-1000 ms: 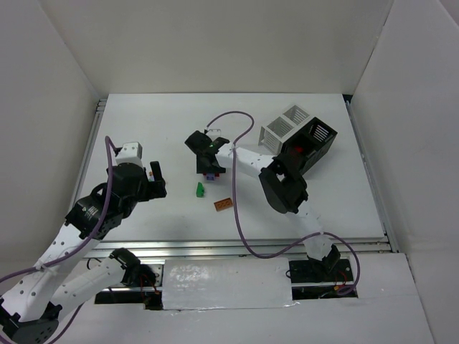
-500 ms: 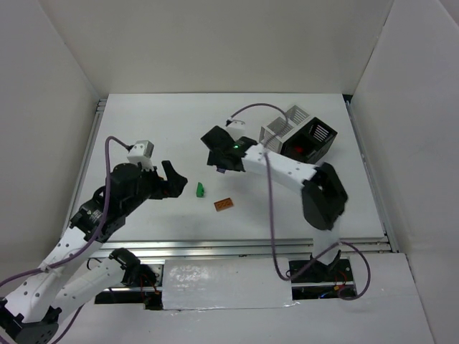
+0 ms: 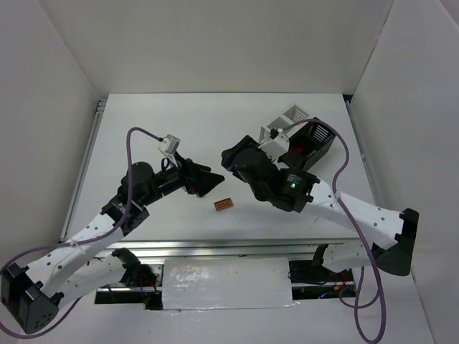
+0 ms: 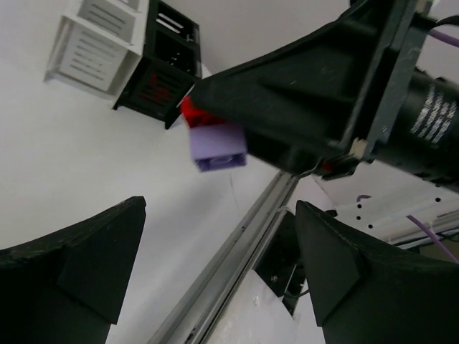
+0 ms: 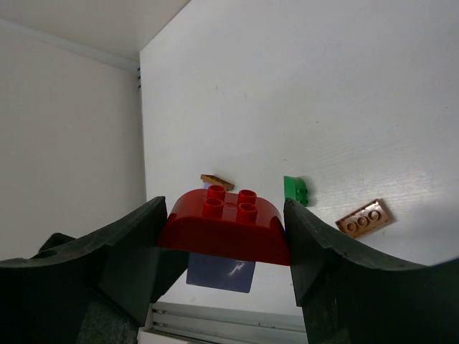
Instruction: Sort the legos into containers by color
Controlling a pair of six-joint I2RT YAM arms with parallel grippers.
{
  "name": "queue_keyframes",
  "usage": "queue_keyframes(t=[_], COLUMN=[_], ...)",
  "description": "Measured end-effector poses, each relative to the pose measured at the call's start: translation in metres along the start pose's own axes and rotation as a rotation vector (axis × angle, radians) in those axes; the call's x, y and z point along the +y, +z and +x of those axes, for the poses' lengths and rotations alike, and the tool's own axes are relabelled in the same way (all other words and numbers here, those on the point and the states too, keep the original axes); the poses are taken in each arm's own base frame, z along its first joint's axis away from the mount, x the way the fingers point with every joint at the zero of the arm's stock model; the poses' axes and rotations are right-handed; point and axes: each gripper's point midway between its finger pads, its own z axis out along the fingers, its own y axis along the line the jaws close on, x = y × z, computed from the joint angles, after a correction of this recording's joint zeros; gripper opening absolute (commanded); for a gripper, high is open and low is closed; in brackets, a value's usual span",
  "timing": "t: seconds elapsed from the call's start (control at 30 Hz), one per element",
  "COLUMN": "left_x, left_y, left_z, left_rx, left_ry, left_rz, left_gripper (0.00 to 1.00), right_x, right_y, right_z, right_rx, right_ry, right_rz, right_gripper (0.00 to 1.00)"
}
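currently the right gripper (image 5: pixel 224 247) is clamped on a two-colour stack, red lego (image 5: pixel 224 223) over purple lego (image 5: pixel 221 274), held clear of the table (image 5: pixel 323 86). the left gripper (image 4: pixel 219 251), fingers apart, faces that stack, probably to pull the colours apart. green lego (image 5: pixel 295 190) and orange-brown lego (image 5: pixel 366 217) lie below, unsorted.

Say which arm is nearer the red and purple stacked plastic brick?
Right. The right arm holds the red and purple brick in its jaws; the left arm points open jaws at it, apart.
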Motion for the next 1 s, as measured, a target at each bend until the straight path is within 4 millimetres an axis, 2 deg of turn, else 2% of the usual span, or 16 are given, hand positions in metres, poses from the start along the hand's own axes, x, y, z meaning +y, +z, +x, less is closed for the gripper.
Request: queue_keyframes(t=[0.13, 0.27, 0.3, 0.43, 0.57, 0.73, 0.87, 1.0], left_x=[-0.013, -0.019, -0.02, -0.022, -0.021, -0.019, -0.017, -0.013], left_y=[0.013, 0.018, 0.018, 0.019, 0.019, 0.019, 0.02, 0.021], left_z=[0.005, 0.011, 0.012, 0.009, 0.009, 0.009, 0.008, 0.007], left_rx=[0.013, 0.031, 0.032, 0.02, 0.017, 0.015, 0.009, 0.0], left_ry=[-0.011, -0.013, -0.012, -0.009, -0.01, -0.008, -0.003, -0.006], left_rz=[0.069, 0.092, 0.095, 0.102, 0.095, 0.085, 0.072, 0.05], left_gripper=[0.93, 0.89, 0.84, 0.78, 0.68, 0.7, 0.89, 0.95], right_x=[-0.005, -0.004, -0.004, -0.001, 0.001, 0.004, 0.008, 0.016], right_y=[0.0, -0.002, -0.002, -0.004, -0.006, -0.009, -0.012, -0.019], right_z=[0.013, 0.013, 0.013, 0.015, 0.016, 0.016, 0.016, 0.012], right_rx=[0.001, -0.011, -0.011, -0.009, -0.015, -0.031, -0.03, -0.028], right_ry=[-0.015, -0.01, -0.009, -0.009, -0.011, -0.013, -0.005, 0.017], right_rz=[0.028, 0.027, 0.026, 0.015, 0.009, 0.001, -0.014, -0.05], right_gripper=[0.0, 0.0, 0.0, 0.0, 0.0, 0.0, 0.0, 0.0])
